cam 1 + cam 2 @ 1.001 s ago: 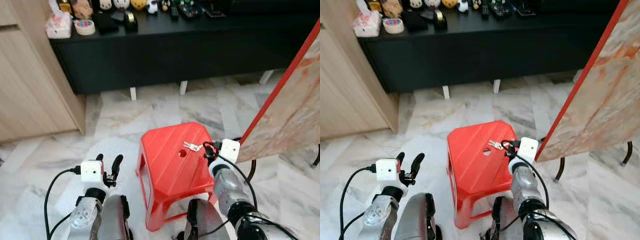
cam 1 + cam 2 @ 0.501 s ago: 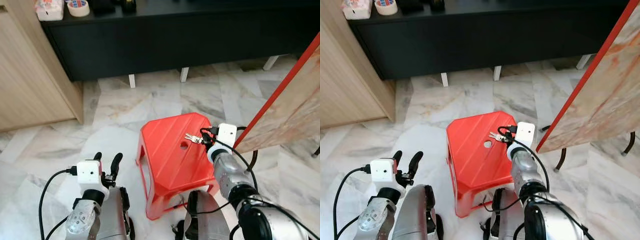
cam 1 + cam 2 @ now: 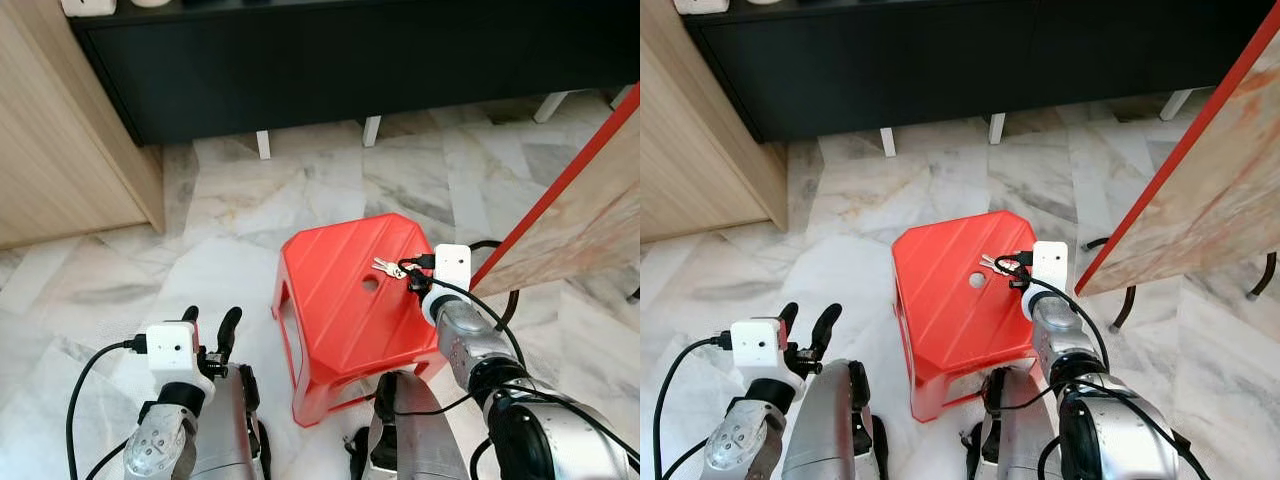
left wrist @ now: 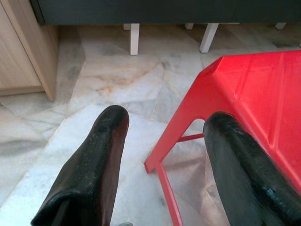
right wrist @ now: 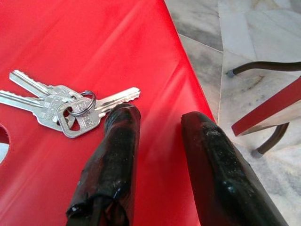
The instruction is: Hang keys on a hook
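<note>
Silver metal keys on a small steel ring (image 5: 66,106) are lying flat on the glossy red plastic stool (image 3: 340,320), just beside the right claw (image 5: 155,123), which is hovering open, apparently lining up for a pickup, while the left claw (image 4: 164,136) is hanging open over the marble floor (image 3: 230,210).

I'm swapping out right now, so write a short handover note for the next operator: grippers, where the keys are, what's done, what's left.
Right gripper: open, low over the red stool, fingertips just beside the keys, not yet on them.
Left gripper: open, idle above the marble floor to the left of the stool, holding nothing.
Keys: a small bunch on a ring, lying flat on the stool top near its centre hole.
Done: right gripper brought up to the keys.
Left: shut on the keys, lift them, find the hook, hang them.
</note>
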### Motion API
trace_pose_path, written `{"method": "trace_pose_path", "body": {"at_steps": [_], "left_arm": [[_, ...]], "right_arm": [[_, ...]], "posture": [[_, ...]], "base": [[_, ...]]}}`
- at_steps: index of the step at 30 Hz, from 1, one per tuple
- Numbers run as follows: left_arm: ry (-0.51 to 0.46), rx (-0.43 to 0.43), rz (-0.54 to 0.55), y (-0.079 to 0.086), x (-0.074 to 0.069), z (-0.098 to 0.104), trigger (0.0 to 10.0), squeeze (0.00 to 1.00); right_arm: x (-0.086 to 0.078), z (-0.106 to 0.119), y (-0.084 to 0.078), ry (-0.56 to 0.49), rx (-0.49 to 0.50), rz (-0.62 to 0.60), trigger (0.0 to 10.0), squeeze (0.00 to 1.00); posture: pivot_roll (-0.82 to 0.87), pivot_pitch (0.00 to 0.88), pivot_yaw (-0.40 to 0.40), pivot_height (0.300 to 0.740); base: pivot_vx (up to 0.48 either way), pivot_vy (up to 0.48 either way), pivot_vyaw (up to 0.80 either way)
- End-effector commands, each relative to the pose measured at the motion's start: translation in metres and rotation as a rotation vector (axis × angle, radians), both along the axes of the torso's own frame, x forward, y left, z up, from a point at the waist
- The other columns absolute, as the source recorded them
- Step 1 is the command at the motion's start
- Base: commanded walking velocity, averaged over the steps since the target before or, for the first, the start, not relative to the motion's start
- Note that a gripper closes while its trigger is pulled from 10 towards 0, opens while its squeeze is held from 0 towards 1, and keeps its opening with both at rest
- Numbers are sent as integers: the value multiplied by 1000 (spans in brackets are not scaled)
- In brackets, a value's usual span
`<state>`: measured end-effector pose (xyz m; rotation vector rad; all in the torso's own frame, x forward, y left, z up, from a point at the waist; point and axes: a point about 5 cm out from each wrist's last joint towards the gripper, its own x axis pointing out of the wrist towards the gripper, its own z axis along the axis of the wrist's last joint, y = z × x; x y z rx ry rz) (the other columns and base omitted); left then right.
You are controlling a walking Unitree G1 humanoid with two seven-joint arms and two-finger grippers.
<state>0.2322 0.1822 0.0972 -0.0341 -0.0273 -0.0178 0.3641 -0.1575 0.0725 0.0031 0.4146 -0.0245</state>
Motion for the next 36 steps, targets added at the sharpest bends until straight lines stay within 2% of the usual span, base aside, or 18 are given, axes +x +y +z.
{"method": "trace_pose_path", "body": {"at_steps": [1, 5, 10, 11, 12, 16, 23, 29, 36], "left_arm": [[26, -6, -4, -1, -5, -3, 10000, 0], [27, -5, -4, 0, -6, -2, 10000, 0], [26, -10, -8, -2, -8, -1, 10000, 0], [26, -10, -8, -2, -8, -1, 10000, 0], [26, -12, -8, -2, -7, 0, 10000, 0], [23, -10, -10, -2, -4, 3, 10000, 0], [13, -6, -4, -1, -6, 7, 10000, 0], [5, -3, 3, -1, -10, 13, 10000, 0], [1, -1, 7, 0, -10, 17, 10000, 0]], "right_arm": [[-6, -10, -2, 53, -15, 16, 10000, 0], [-5, -9, 4, 30, -22, 66, 10000, 0], [7, 18, 9, -170, 63, 56, 10000, 0], [7, 18, 9, -170, 63, 56, 10000, 0], [11, 30, 9, -245, 90, 42, 10000, 0], [19, 47, 12, -313, 85, 59, 10000, 0], [23, 48, 20, -262, 57, 104, 10000, 0], [17, 32, 33, -149, 2, 198, 10000, 0], [14, 26, 35, -120, -4, 214, 10000, 0]], "posture": [[213, 310, -87, 567], [206, 307, -88, 567], [202, 307, -83, 567], [202, 307, -83, 567], [206, 310, -82, 567], [205, 314, -84, 567], [234, 321, -95, 567], [264, 335, -100, 567], [276, 339, -103, 567]], "base": [[0, 0, 0], [0, 0, 0], [0, 0, 0], [0, 0, 0], [0, 0, 0], [0, 0, 0], [0, 0, 0], [0, 0, 0], [0, 0, 0]]}}
